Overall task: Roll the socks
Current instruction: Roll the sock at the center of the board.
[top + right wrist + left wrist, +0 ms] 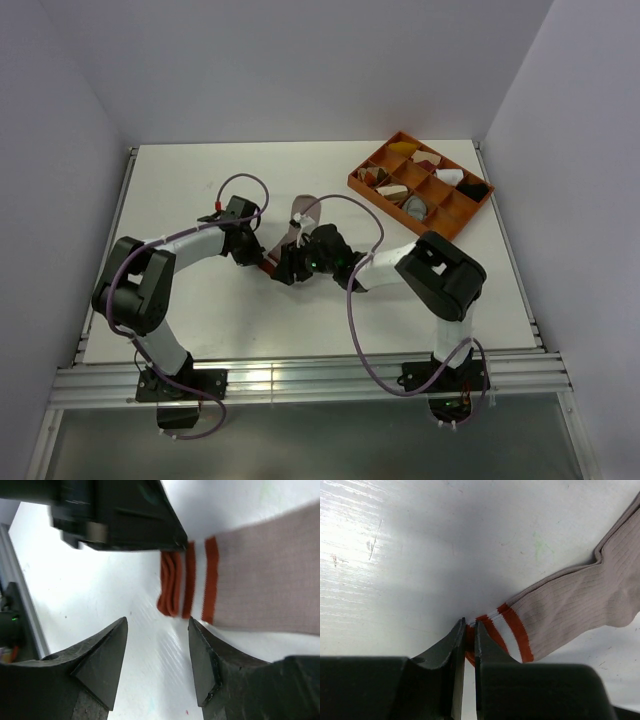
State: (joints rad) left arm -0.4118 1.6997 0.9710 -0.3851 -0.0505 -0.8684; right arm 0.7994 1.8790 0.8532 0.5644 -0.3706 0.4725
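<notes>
A: Two grippers at one cuff, then. How does the left gripper (469,626) stand?

B: Its jaws are pinched together on the red edge of the pinkish-tan sock (580,605), right at the tips. Only a sliver of cloth shows between them.

A: And the sock from there?

B: It lies flat on the white table (420,555) and runs away from the left fingertips, ahead and off to that wrist camera's right. The red and white stripes come first, just past the tips. Then comes the ribbed leg, which bends farther out.

A: The right gripper (157,630)?

B: Spread wide, holding nothing. Its two fingers point at the cuff from the opposite side. The red edge, bunched in folds, sits just ahead of the gap between them. I cannot tell whether it touches either finger.

A: How close are the two tools?

B: Near. In the right wrist view the left gripper's dark body fills the upper part, just beyond the right fingertips.

A: Anything else?

B: An orange divided tray (400,208) of small cloth bundles, well apart from both grippers, out on the right arm's side.
</notes>
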